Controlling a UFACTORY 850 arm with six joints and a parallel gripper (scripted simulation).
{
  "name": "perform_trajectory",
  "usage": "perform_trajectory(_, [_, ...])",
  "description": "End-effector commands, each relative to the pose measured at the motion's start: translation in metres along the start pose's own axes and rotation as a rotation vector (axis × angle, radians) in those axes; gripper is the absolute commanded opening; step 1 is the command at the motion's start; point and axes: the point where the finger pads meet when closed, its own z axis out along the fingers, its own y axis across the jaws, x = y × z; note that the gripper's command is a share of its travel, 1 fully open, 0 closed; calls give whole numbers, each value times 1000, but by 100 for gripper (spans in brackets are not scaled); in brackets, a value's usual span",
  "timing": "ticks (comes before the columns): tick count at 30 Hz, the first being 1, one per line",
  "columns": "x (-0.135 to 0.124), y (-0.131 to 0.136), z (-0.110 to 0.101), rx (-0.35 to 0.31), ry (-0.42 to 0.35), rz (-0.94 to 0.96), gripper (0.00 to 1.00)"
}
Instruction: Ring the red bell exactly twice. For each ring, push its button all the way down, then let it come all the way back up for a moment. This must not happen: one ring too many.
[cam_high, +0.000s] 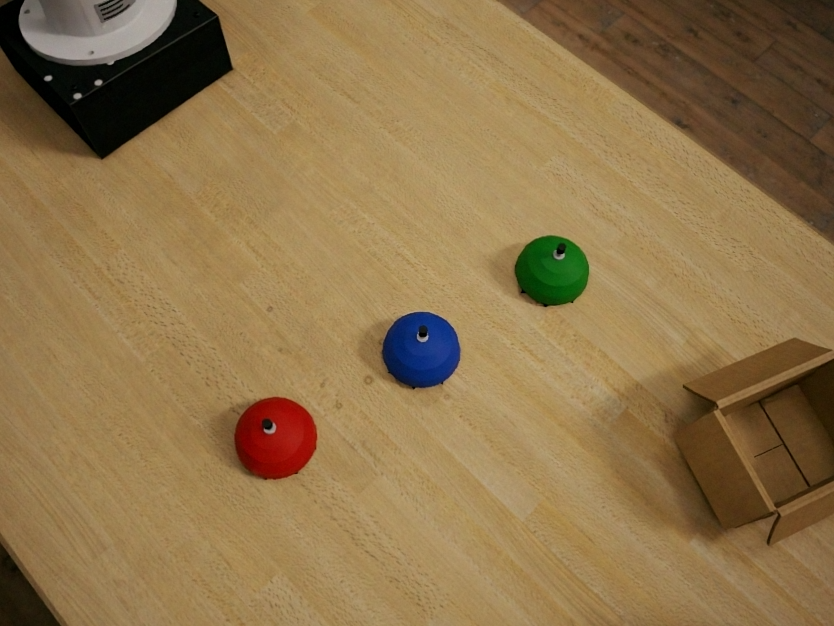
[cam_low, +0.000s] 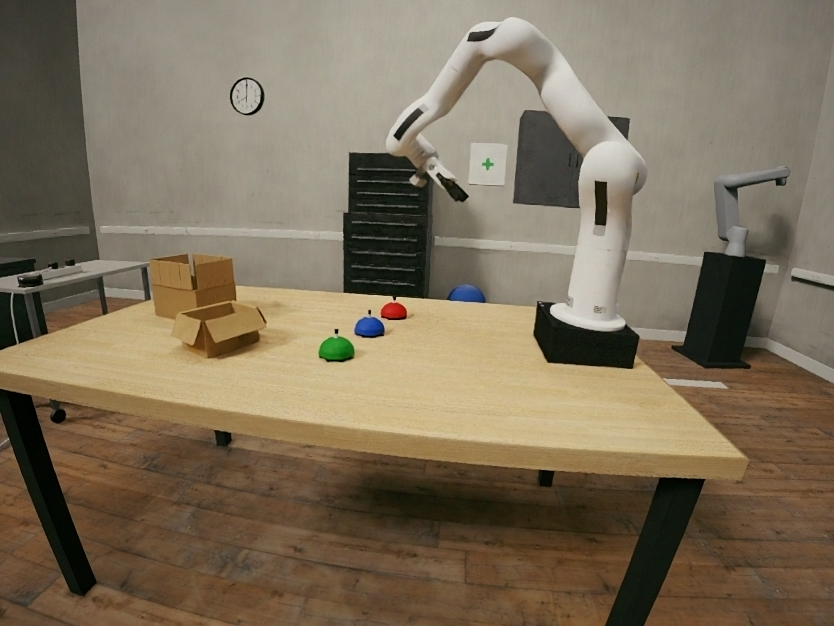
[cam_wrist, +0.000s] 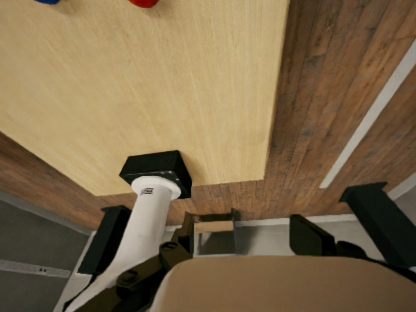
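Table top (cam_high: 417, 168): pale wood, fine matt grain. Floor (cam_high: 727, 74): dark planks, worn, rougher-looking. Red bell (cam_high: 275, 437), blue bell (cam_high: 421, 350), green bell (cam_high: 551, 270): smooth domes, soft satin sheen, faintly faceted. Box (cam_high: 724, 468): plain brown cardboard, matt. Arm (cam_low: 572, 101): smooth white shell, plastic-looking, low gloss. Pedestal (cam_high: 144, 94): matt black. Gripper (cam_low: 452, 188): dark, matt, fingers spread wide.
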Motion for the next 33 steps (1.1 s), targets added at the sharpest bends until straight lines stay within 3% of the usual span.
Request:
perform_trajectory(1, [0, 0, -1, -1, 2, 1, 100])
perform_trajectory(20, [2, -1, 0, -1, 7, -11, 100])
perform_trajectory(23, [15, -6, 3, -6, 39, -76, 100])
perform_trajectory(31, [84, -37, 20, -58, 209, -426, 100])
perform_trajectory(33, [84, -37, 20, -58, 209, -426, 100])
